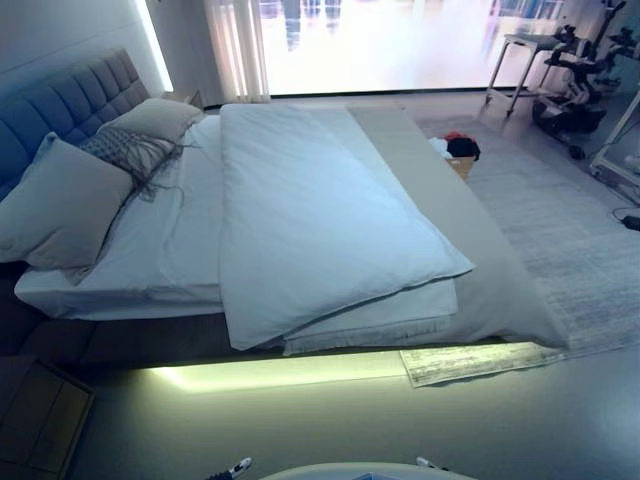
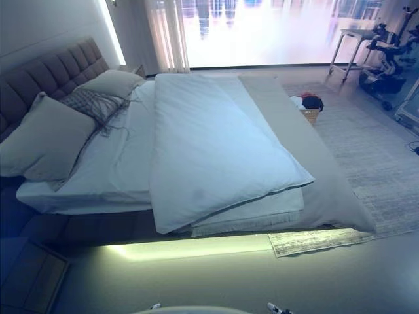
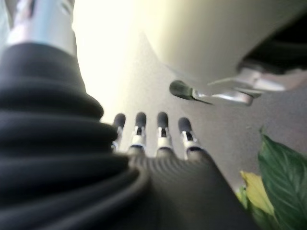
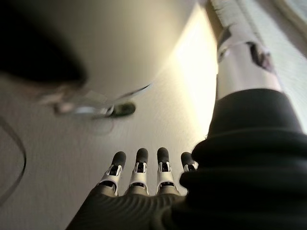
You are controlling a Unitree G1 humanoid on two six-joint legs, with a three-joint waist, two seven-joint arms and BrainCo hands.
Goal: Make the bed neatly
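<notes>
Down low at the left side, well short of the bed: the left hand (image 3: 158, 132), fingers straight and relaxed, holding nothing, pointing down at bare grey floor (image 3: 225, 129), with a green leafy plant (image 3: 280, 167) just beside it. Far ahead and left of both hands: a padded tufted headboard (image 1: 70, 100), with two plump pale pillows, the near one (image 1: 60, 205) leaning upright against it and the far one (image 1: 155, 118) lying flat, and a grey fringed cushion (image 1: 125, 150) between them. Straight ahead, well apart from both hands: the wide low bed with its white sheet (image 1: 170, 240), and on it the white duvet (image 1: 320, 220) folded double into a long strip down the middle, its near corners stepped and uneven at the bed's edge. Beyond that, a grey blanket (image 1: 470, 250) draped over the foot end onto a pale patterned rug (image 1: 560, 250). Further right, a small basket of dark and red clothes (image 1: 460, 150). Down low at the right side: the right hand (image 4: 139, 175), fingers likewise straight and empty above the floor.
</notes>
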